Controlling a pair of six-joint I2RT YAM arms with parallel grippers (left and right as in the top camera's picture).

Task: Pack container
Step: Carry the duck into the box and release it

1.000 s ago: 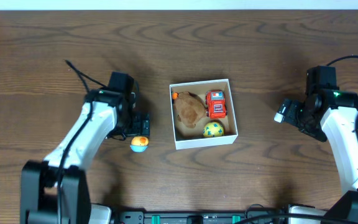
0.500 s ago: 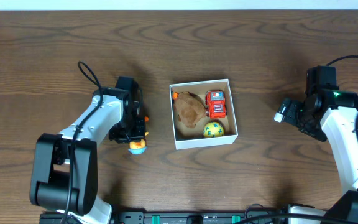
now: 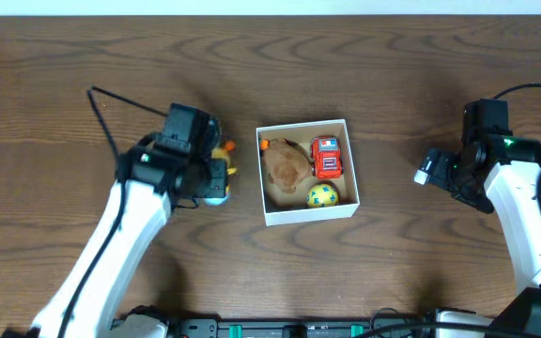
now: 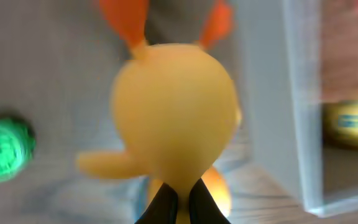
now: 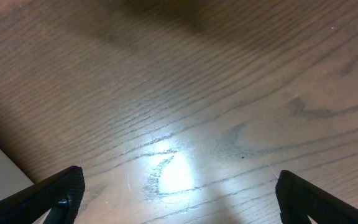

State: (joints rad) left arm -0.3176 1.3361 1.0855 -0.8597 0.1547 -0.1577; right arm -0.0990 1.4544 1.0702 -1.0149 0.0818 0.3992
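Starting on your left: the left gripper (image 3: 216,175) hangs over the table (image 3: 83,56), just beside the container's left wall. It's pinching a duck toy (image 4: 176,118) w/ a yellow body and orange feet. In the left wrist view the duck fills most of the pic, and the two black fingertips (image 4: 165,206) nearly meet at the bottom edge, right against the toy. A blurred green blob (image 4: 2,149) sits at the left of that view; you can't tell what it is. From overhead, the duck's orange bits poke out toward the box, and a pale blue part shows at the gripper's near side.

Mid-table: the container (image 3: 313,214) stands upright w/ its top open, white walls and a tan floor. It's near the table's ctr, btwn the two arms. Inside:
- a brown plush (image 3: 286,164) takes the left half
- a red car (image 3: 326,157) is at the back right, right by the plush
- a yellow-green ball (image 3: 322,195) is at the front right, below the car
- a small orange spot shows in the back-left corner, too small to ID

On your right: the right gripper (image 3: 430,169) is well apart from the container, over bare wood. In the right wrist view its fingers (image 5: 61,193) are spread wide, w/ only wood grain and a glare spot btwn them.
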